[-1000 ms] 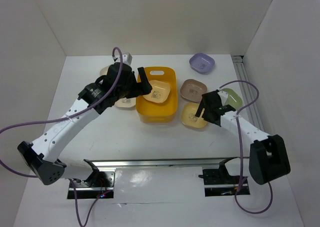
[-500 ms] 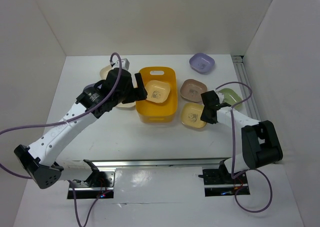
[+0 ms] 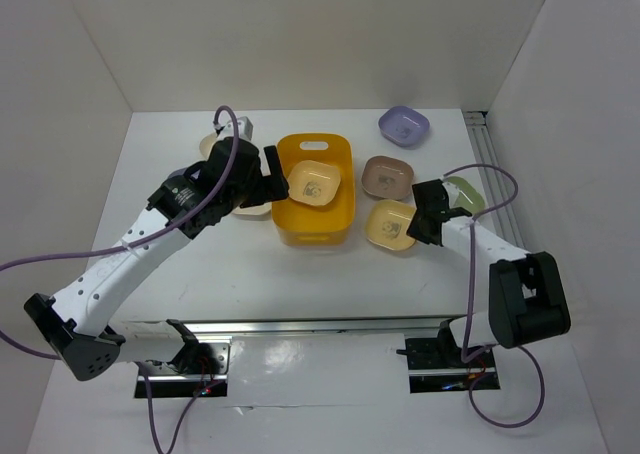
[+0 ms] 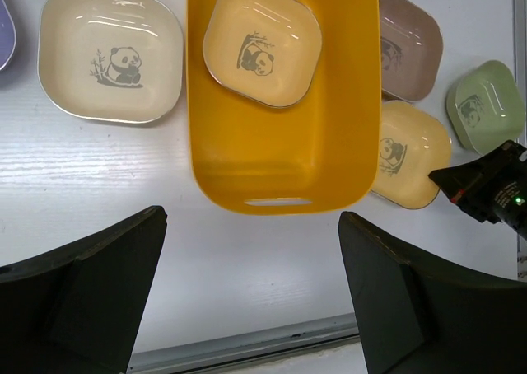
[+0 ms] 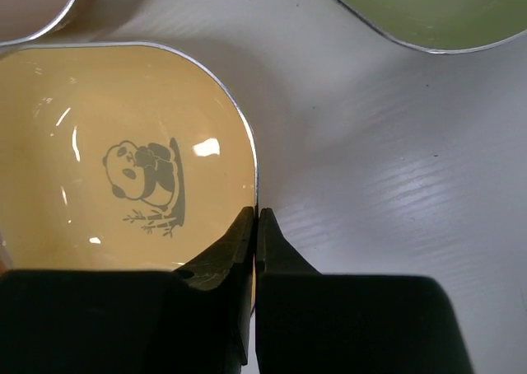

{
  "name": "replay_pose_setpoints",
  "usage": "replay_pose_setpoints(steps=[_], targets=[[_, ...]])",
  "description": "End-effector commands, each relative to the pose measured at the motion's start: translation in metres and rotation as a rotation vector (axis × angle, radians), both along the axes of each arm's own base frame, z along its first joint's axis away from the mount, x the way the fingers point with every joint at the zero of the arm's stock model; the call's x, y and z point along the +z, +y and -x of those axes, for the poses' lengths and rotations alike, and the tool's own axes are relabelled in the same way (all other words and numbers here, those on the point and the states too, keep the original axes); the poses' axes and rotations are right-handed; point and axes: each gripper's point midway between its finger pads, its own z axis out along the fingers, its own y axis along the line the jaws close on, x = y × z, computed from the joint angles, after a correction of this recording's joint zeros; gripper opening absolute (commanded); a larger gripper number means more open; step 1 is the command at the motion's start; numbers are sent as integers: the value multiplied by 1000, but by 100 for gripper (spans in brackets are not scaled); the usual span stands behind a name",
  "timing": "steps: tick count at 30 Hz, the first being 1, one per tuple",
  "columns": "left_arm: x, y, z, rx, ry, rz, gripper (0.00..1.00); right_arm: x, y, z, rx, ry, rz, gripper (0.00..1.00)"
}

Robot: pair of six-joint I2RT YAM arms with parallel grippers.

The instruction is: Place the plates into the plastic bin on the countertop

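The orange-yellow plastic bin [image 3: 313,214] [image 4: 272,160] stands mid-countertop with one tan plate [image 3: 313,182] [image 4: 262,54] inside. To its right lie a yellow-tan plate [image 3: 390,224] [image 5: 123,160], a brown-mauve plate [image 3: 387,178] and a green plate [image 3: 463,194]. A lavender plate [image 3: 403,126] sits further back. A cream plate [image 4: 111,53] lies left of the bin. My right gripper [image 3: 418,224] [image 5: 257,213] is shut on the yellow-tan plate's right rim, one finger inside and one outside. My left gripper [image 3: 272,177] [image 4: 251,300] hangs open and empty above the bin's left side.
White walls bound the countertop [image 3: 200,264] on three sides. A metal rail [image 3: 330,324] runs along the near edge and another rail [image 3: 490,164] along the right wall. A small grey camera [image 3: 245,126] sits on the left arm. Another lavender plate edge [image 4: 2,28] shows far left.
My right gripper dropped to the yellow-tan plate and shut on its rim. The left arm drew back slightly from over the bin, still open.
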Motion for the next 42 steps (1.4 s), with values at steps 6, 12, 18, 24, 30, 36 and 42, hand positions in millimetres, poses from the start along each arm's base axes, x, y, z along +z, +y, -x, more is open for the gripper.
replay_pose_setpoints(steps=[6,12,18,24,30,36,42], targets=[[8,10,1,40,-23,-5,99,106,-20,-17,-116,-224,132,0],[5,21,-3,136,-19,-9,99,187,-23,-18,-159,-391,218,0],[-27,78,-20,405,38,-16,99,229,25,-54,-11,-531,119,0],[-51,133,-48,582,101,6,99,251,99,-87,117,-609,59,0],[-54,172,-82,654,139,9,99,210,153,-125,205,-537,12,0],[-52,190,-112,650,168,57,99,167,193,-148,202,-479,-35,0],[-57,197,-115,640,177,17,99,146,231,-159,194,-445,-24,0]])
